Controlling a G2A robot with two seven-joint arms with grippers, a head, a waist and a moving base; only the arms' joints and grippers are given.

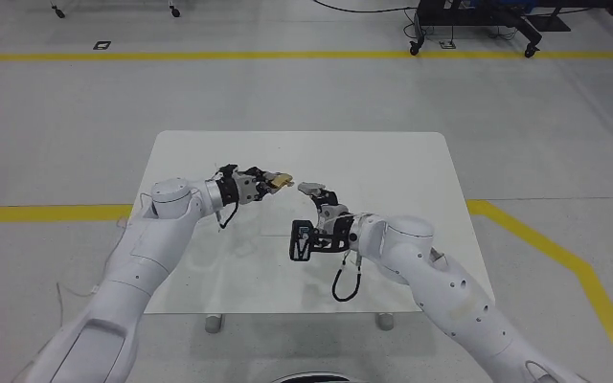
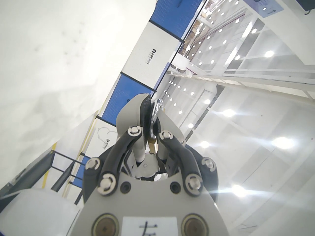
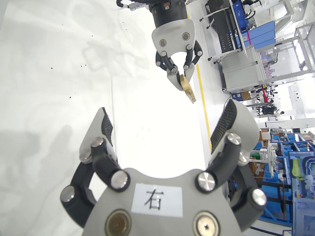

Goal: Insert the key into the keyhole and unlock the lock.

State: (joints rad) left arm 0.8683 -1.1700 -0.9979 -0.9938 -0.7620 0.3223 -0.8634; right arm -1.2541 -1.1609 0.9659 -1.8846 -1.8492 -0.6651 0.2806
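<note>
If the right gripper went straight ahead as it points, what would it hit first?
Probably the brass lock held in the left gripper, just ahead of the open right gripper; depth is hard to judge.

The left label (image 2: 149, 226) behind the left hand (image 2: 153, 116) and right label (image 3: 157, 199) behind the right hand (image 3: 167, 119) each bear one character.

white table (image 1: 402, 163); grey floor (image 1: 287, 96); yellow floor lines (image 1: 287, 56); blue panels (image 2: 182, 3)
</note>
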